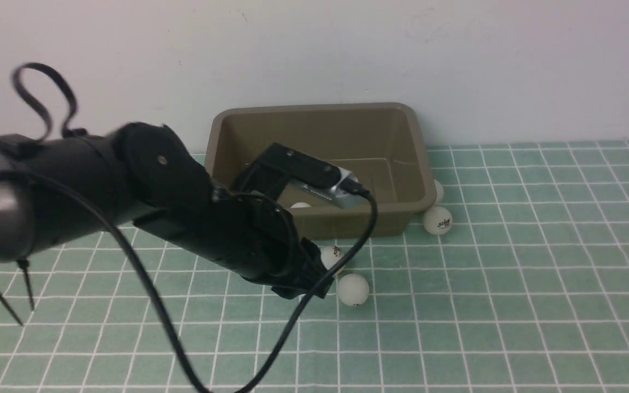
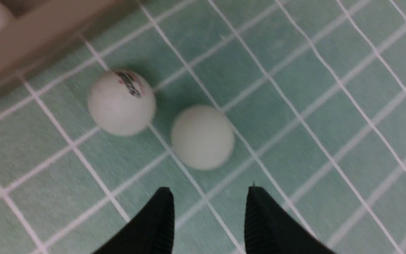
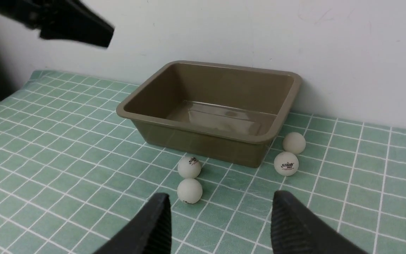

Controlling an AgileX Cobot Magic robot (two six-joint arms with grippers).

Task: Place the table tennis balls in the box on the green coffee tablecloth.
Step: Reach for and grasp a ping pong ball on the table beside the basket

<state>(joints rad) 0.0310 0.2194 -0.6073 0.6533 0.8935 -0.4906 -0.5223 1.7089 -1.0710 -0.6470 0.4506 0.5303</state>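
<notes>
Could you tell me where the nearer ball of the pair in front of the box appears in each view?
Front: nearer ball, just below centre.
Left wrist: just ahead of the left tool.
Right wrist: ahead of the right tool.
Shared landmark: logo ball beside it.

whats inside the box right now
One white ball shows inside the box, by its near wall. The left arm covers part of the floor, so more could hide there.

Box [image 1: 391,221] at back of tablecloth [image 1: 511,305]; two balls [image 1: 352,289] before it, two more balls [image 1: 438,220] by its right corner, one ball [image 1: 300,206] inside.
</notes>
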